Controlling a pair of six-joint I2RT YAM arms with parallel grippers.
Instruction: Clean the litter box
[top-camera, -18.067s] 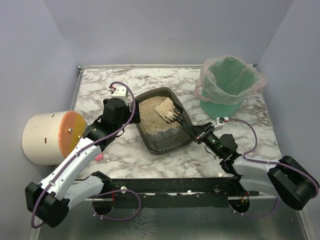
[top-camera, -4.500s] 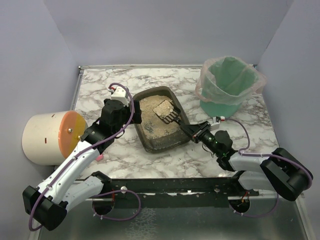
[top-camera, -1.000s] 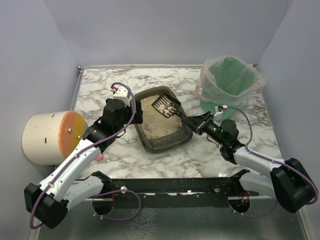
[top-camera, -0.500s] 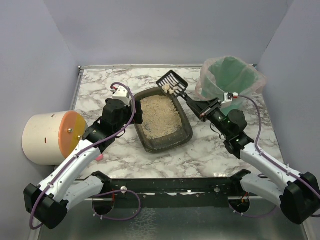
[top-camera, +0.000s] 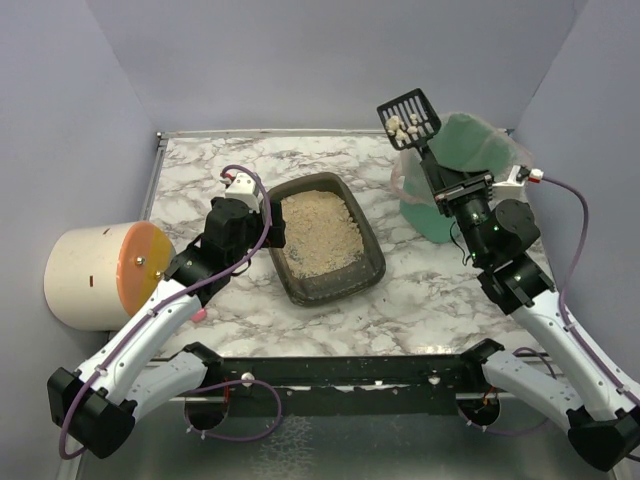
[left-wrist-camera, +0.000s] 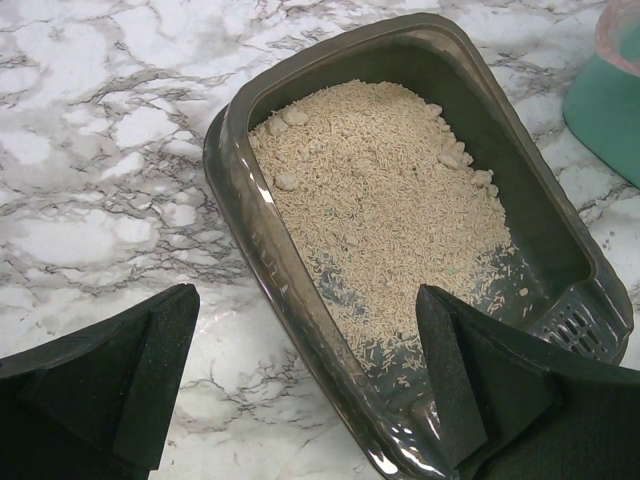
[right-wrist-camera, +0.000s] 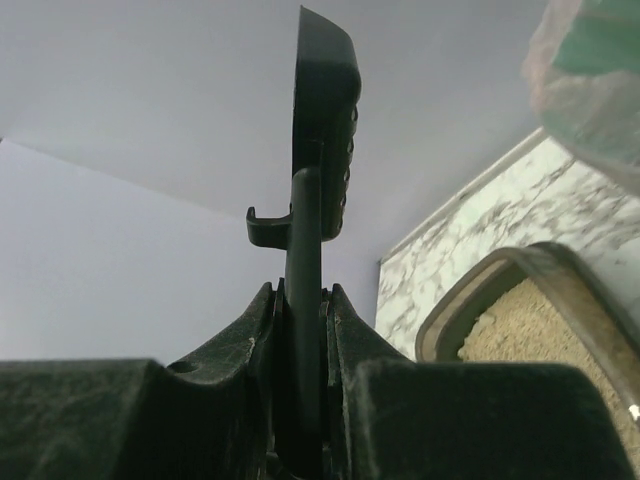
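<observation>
The litter box (top-camera: 325, 235) sat mid-table on the marble top (top-camera: 200, 170), left of the green bin lined with a clear bag (top-camera: 470, 165) and apart from it. The right gripper (top-camera: 455, 190) was clenched on the handle of the black slotted scoop (top-camera: 408, 113), held high with a few pale clumps (top-camera: 405, 125) on its head. From above the head showed by the bin's far-left rim; whether it was over the mouth could not be told. That load looked lifted but not yet tipped out. The left gripper (left-wrist-camera: 307, 300) hung at the box's left side, jaws spread wide, grasping nothing. Several lumps (left-wrist-camera: 290, 117) lay in the litter along its edges, so more scooping seemed left after this dump.
</observation>
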